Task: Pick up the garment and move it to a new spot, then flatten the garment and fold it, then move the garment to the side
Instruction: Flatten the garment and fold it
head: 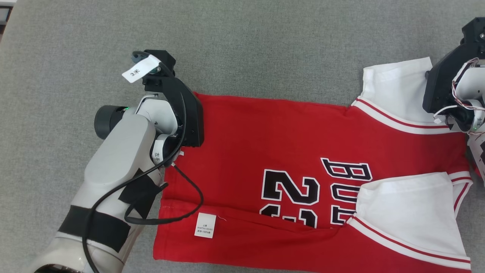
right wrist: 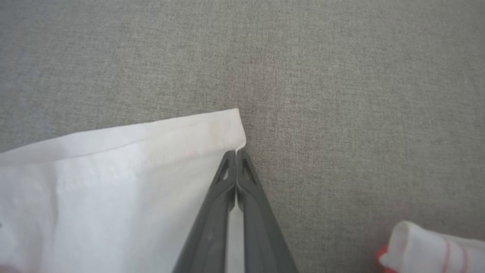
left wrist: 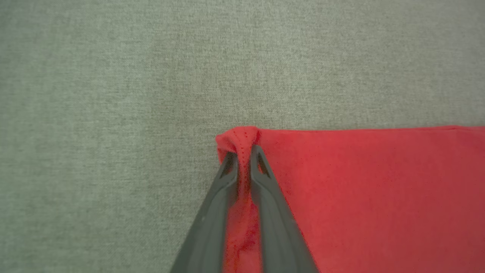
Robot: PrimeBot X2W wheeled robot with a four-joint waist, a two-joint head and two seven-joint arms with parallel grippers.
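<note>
1. The garment (head: 257, 144), a red jersey, lies spread across the grey worktop (head: 265, 45). Its hem is toward my left arm and its sleeves toward my right. The near long edge is already turned over, with the label (head: 205, 225) showing.
2. My left jaws are clamped on the far hem corner (left wrist: 238, 138), red cloth bunched between the fingers (left wrist: 212, 212).
3. My right jaws are closed at the outer corner of the far white sleeve (right wrist: 113, 182). The bite looks thin, only the very edge.
4. I read both far-edge grips as the set-up for drawing that edge toward me for the next fold.
5. The risk I see is the sleeve corner slipping free as I lift.
</note>
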